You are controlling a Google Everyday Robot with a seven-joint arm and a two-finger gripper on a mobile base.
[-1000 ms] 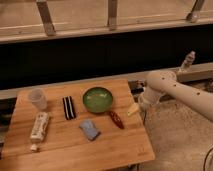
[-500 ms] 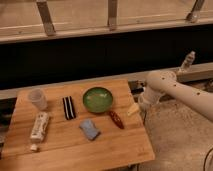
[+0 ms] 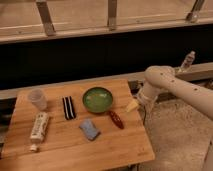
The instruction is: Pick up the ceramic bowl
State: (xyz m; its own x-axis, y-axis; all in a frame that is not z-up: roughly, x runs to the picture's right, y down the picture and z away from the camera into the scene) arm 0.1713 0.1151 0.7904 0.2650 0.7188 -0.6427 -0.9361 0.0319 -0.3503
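Note:
The ceramic bowl (image 3: 98,99) is round, shallow and glossy green with a darker rim. It sits upright on the wooden table (image 3: 60,145), toward the back right. My white arm (image 3: 172,85) reaches in from the right. The gripper (image 3: 133,105) hangs at the table's right edge, just right of the bowl and apart from it, its tip well above the tabletop.
A translucent plastic cup (image 3: 36,98) stands at the back left. A black-and-white striped packet (image 3: 68,107), a white tube (image 3: 38,128), a blue cloth-like item (image 3: 89,129) and a red-brown oblong item (image 3: 116,119) lie on the table. A dark wall and rail run behind.

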